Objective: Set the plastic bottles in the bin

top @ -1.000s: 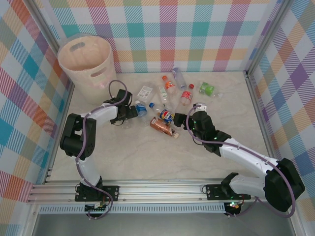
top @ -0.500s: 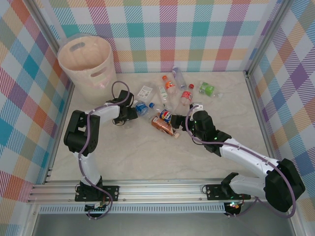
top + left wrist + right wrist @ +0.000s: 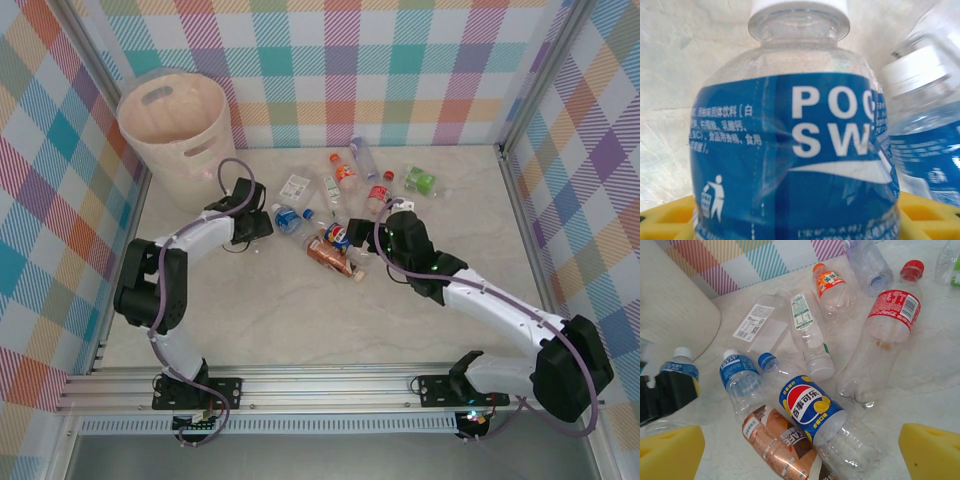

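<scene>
Blue-label bottle (image 3: pixel 795 150): white cap, clear neck, creased label. It sits between the left gripper (image 3: pixel 795 220) pads (image 3: pixel 662 222). Gap is wide, but it's actually clamped. Its base is cut off at frame bottom, and a second blue-label bottle (image 3: pixel 925 130) is clipped at the right edge. Overhead, the other plastic bottles (image 3: pixel 378 196) lie scattered mid-frame on the table (image 3: pixel 300 320); several overlap, labels too small to read. Bin (image 3: pixel 190 150) upper left, cream, oval handle cut-outs. Right gripper (image 3: pixel 800 455) wide open over the pile, gripping nothing.
</scene>
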Robot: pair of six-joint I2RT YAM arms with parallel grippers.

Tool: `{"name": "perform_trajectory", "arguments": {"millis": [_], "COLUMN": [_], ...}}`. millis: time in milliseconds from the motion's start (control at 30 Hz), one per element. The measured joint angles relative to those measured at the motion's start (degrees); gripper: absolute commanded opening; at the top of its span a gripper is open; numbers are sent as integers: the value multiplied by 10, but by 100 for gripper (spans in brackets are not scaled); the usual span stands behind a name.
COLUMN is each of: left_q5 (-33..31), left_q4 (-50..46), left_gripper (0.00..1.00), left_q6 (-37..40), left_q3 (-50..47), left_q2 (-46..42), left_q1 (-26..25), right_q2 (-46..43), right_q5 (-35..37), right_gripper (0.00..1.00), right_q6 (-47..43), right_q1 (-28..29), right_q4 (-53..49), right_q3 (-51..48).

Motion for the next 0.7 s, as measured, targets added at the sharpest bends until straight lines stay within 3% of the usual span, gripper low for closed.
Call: {"name": "perform_trajectory", "arguments": {"millis": [700], "left_q5": [42], "left_q4": [-62], "left_gripper": [52], "left_q6": [3], "left_q3": [62], "left_q2": [-185], "left_q1": [0], "right_q2": [53], "right_q5": [-41], "right_gripper": [100], "right_q6": [0], "right_q1": [0], "right_q4": [-12], "right_q3": [38]}}
